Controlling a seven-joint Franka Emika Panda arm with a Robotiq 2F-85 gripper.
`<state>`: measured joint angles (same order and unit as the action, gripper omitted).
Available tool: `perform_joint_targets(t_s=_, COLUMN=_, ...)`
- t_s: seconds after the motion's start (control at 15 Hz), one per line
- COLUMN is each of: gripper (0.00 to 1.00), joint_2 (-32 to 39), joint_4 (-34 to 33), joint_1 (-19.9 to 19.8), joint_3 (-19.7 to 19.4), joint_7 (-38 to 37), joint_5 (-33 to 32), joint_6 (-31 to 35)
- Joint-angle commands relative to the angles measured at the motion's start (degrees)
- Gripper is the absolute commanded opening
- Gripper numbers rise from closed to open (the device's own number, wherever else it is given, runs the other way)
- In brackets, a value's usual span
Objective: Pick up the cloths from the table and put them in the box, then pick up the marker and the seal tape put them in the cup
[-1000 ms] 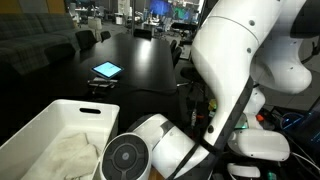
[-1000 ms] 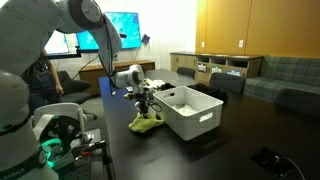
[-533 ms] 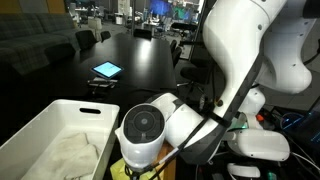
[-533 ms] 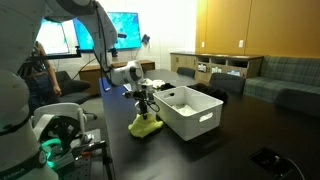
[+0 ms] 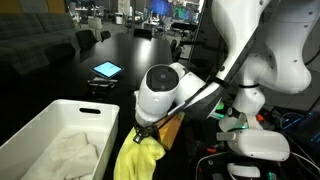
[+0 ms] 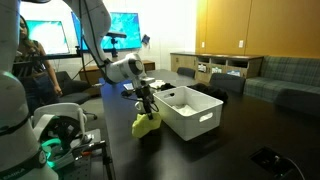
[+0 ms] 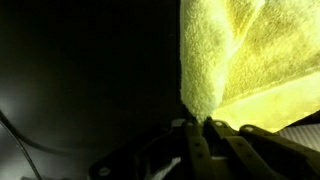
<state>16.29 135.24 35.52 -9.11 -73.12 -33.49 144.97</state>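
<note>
- The off-white cloth [image 5: 70, 155] already lies inside the box [image 5: 60, 108]; that part looks done.
- The gripper [image 5: 145, 130] is clamped on the yellow cloth [image 5: 140, 160], which hangs above the table [image 5: 140, 60] just outside the box wall.
- Left: drop it in, then marker and tape into the cup; none of those three can be made out.

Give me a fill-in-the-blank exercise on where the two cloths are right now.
The gripper is shut on the hanging cloth, whose colour is ___.
The off-white cloth lies ___ the box.
The hanging cloth is ___ the box, beside its wall.
Missing words: yellow; inside; outside.
</note>
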Motion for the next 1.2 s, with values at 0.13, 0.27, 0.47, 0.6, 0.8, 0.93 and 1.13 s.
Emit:
perform_joint_targets(t_s=0.13, gripper=0.03, joint_2=-2.07, joint_4=4.17, joint_1=-13.7, joint_3=3.55, joint_7=-3.58, joint_5=2.35, joint_6=2.45)
perform_joint_targets(t_s=0.27, gripper=0.03, joint_2=0.23, joint_4=2.9, joint_1=-17.59, joint_3=4.24, joint_7=-1.84, joint_5=5.04, joint_6=3.66)
perform_joint_targets(t_s=0.47, gripper=0.03, joint_2=3.09, joint_4=0.94, joint_1=-21.05, joint_3=4.15, joint_7=-1.77, joint_5=8.61, joint_6=5.07)
perform_joint_targets(t_s=0.6, gripper=0.03, joint_2=3.39, joint_4=0.95, joint_1=-22.12, joint_3=3.33, joint_7=-3.1, joint_5=11.24, joint_6=3.88)
perform_joint_targets(t_s=0.8, gripper=0.03, joint_2=5.49, joint_4=-0.07, joint_1=-23.3, joint_3=2.54, joint_7=-4.6, joint_5=15.43, joint_6=2.71)
perform_joint_targets(t_s=0.93, gripper=0.03, joint_2=6.55, joint_4=-0.45, joint_1=-24.07, joint_3=2.39, joint_7=-4.71, joint_5=18.23, joint_6=2.0)
perform_joint_targets(t_s=1.13, gripper=0.03, joint_2=7.92, joint_4=-1.28, joint_1=-24.67, joint_3=1.9, joint_7=-5.91, joint_5=21.45, joint_6=0.17)
